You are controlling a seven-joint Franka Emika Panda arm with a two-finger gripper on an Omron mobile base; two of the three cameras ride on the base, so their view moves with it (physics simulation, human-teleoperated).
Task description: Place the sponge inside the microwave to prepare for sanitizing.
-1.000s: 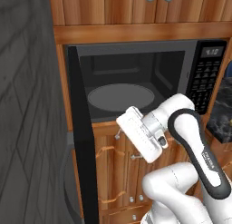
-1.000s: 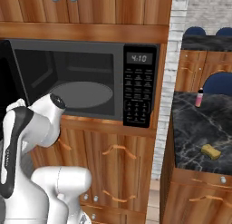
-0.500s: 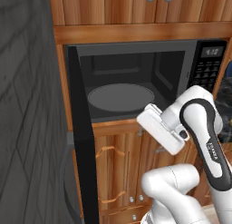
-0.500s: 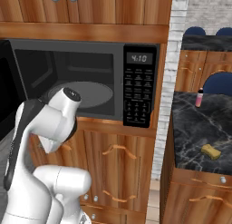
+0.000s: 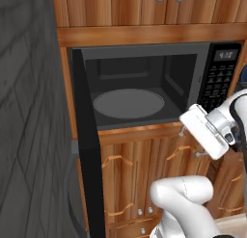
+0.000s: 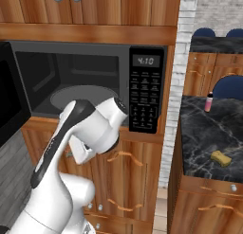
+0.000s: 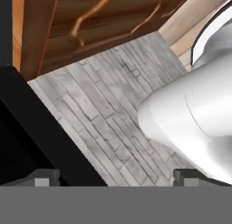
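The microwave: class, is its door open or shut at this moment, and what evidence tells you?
Open. The microwave has its door swung out leftward, so the grey interior and round turntable are directly exposed, with nothing lying on it.

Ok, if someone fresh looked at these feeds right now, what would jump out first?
The large black built-in microwave stands wide open, its round grey turntable bare, its door swung out left. The small yellow sponge lies on the dark marble counter to the right, near a little pink bottle. The open, empty end effector points down at the grey plank floor.
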